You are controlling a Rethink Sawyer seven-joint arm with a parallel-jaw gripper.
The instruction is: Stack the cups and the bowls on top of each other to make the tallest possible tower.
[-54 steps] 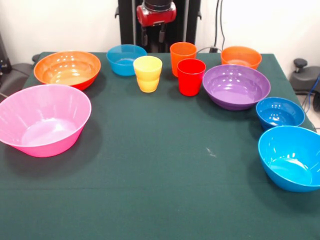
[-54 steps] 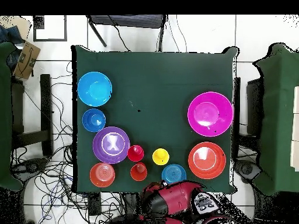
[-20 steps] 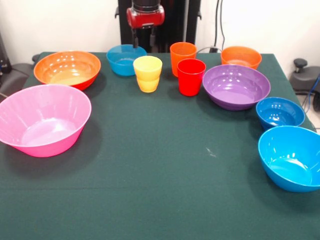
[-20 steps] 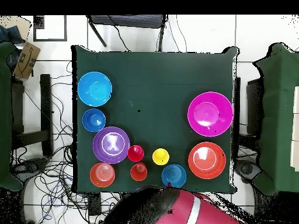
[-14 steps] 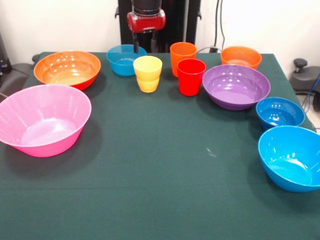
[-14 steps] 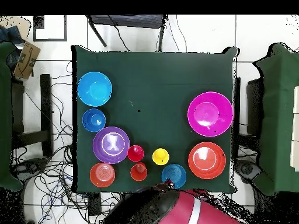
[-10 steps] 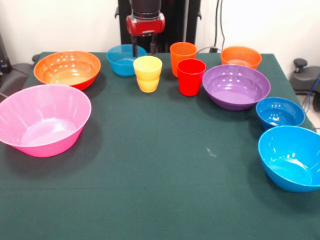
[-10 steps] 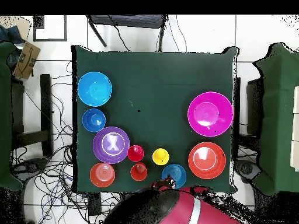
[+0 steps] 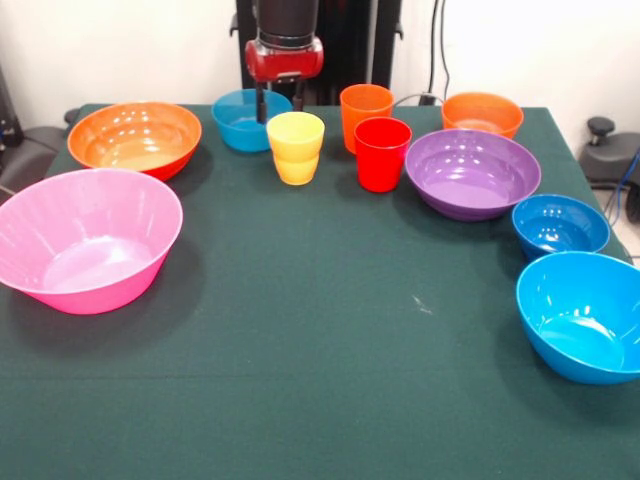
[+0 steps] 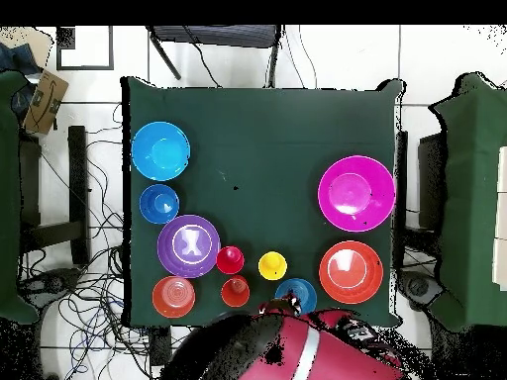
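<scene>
All cups and bowls stand apart on the green table; there is no tower. The yellow cup, orange cup and red cup cluster at the far middle. My gripper is open and empty, low over the right rim of a small blue bowl, just behind the yellow cup. In the overhead view the arm covers part of this bowl. The large pink bowl and large orange bowl sit on the left. The purple bowl, small orange bowl, second small blue bowl and bright blue bowl sit on the right.
The green table has open cloth across its middle and near side. The black pedestal stands behind the far edge. Cables and other green tables surround the table on the floor.
The gripper has come down and forward from the pedestal to the small blue bowl's rim. The arm now reaches further over the table edge. No cup or bowl has moved.
</scene>
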